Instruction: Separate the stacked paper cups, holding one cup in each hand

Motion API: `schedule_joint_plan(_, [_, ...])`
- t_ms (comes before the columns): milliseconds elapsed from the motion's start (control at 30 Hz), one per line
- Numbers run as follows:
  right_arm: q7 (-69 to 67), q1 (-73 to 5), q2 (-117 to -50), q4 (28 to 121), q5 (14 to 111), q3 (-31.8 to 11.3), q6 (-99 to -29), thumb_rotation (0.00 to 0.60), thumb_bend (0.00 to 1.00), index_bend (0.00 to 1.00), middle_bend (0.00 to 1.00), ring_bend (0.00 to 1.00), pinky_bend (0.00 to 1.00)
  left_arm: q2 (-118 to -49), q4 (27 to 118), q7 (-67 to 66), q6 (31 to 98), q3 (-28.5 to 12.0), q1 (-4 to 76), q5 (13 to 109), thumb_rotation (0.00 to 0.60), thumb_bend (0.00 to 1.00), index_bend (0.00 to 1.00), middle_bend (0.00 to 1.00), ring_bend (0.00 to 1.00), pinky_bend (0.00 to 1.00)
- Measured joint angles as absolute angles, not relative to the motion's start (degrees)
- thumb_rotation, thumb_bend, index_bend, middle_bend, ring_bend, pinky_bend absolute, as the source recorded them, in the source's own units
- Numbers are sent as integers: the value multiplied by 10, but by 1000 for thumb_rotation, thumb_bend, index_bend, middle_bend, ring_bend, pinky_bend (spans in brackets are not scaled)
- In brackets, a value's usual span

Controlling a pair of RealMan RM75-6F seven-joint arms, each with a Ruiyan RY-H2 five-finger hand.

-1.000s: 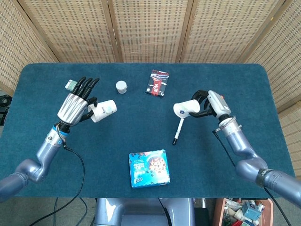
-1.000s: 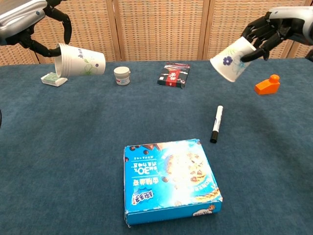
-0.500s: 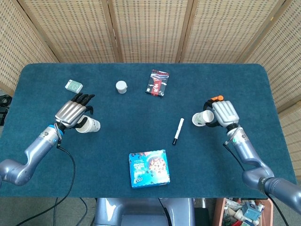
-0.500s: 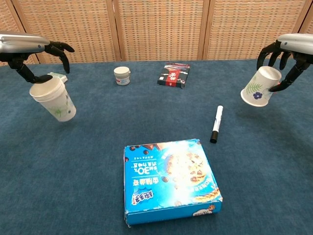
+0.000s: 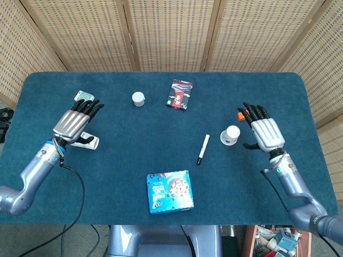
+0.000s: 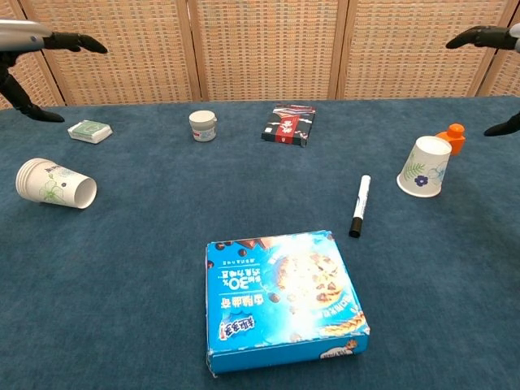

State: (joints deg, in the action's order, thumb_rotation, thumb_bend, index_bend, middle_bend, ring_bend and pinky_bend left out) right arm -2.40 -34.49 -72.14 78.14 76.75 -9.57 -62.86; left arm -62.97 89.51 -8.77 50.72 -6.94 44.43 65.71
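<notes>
A white paper cup (image 5: 87, 142) (image 6: 55, 184) with a green print lies on its side on the blue table, at the left. My left hand (image 5: 75, 121) (image 6: 36, 39) hovers over it with fingers spread, holding nothing. A second cup (image 5: 231, 135) (image 6: 424, 166) with a flower print stands upside down at the right. Just right of it is my right hand (image 5: 265, 131) (image 6: 487, 37), open and clear of the cup.
A blue biscuit box (image 5: 170, 191) (image 6: 283, 296) lies front centre, with a marker pen (image 5: 202, 149) (image 6: 359, 205) beyond it. A white jar (image 5: 139, 98), a red-black packet (image 5: 179, 94) and a small green box (image 5: 84, 96) lie further back. An orange object (image 6: 452, 138) sits behind the right cup.
Both hands let go of their cups. The left cup now lies on its side, the right one stands upside down, and both hands have opened and moved away.
</notes>
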Motion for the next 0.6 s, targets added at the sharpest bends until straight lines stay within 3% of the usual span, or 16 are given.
schedule_joint_plan(267, [-63, -256, -687, 817, 835, -59, -765, 600, 0, 0, 0, 0, 4, -588, 937, -37, 630, -59, 354, 700, 600, 245, 0, 0, 0, 0])
schedule_joint_plan(400, [-75, -212, -685, 817, 867, -41, -834, 600, 0, 0, 0, 0, 0, -580, 953, -23, 721, -38, 279, 723, 600, 184, 0, 0, 0, 0])
schedule_joint_plan(600, [-69, -149, -686, 823, 918, -16, -932, 600, 0, 0, 0, 0, 0, -583, 973, -12, 846, 2, 167, 764, 600, 178, 0, 0, 0, 0])
